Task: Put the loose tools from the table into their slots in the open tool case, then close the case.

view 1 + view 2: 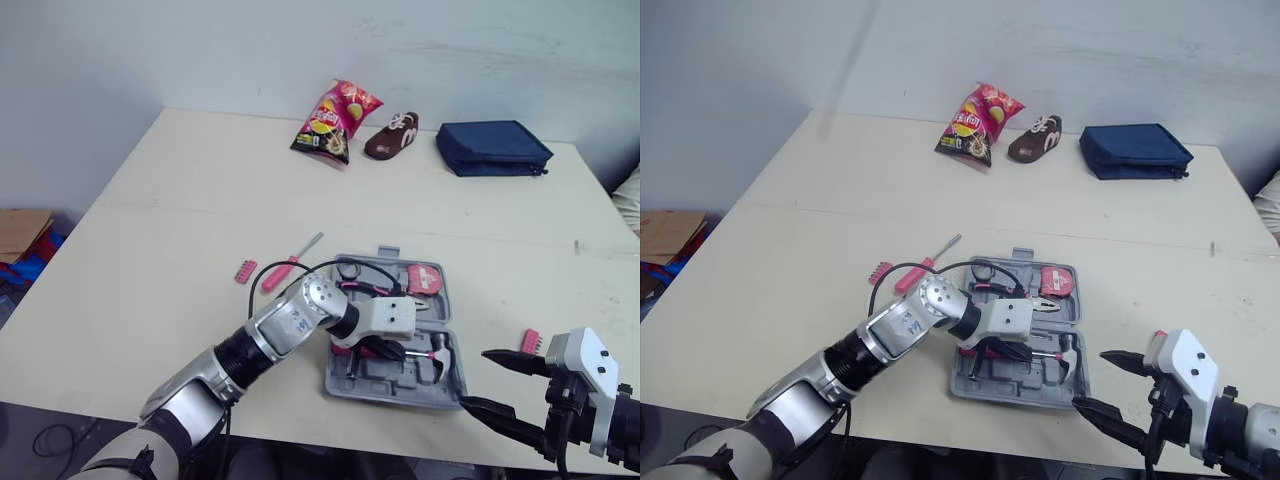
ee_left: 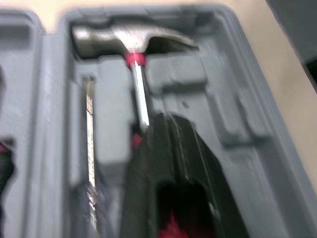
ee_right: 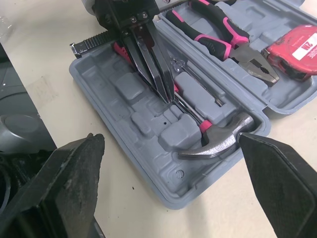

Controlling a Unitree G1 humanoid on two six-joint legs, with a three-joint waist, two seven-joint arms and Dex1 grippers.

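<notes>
Right wrist view | left pincer clamps hammer handle | inside case

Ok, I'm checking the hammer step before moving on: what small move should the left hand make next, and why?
Probably open the left hand and lift straight up. The hammer already lies in the case, head seated in its recess, with the fingers pinching its shaft, and the screwdriver lies loose outside.

On the desk are laid an open tool case, a screwdriver and bit strip left of it, a second strip right of it, and a snack bag, shoe and pouch farther back.
</notes>
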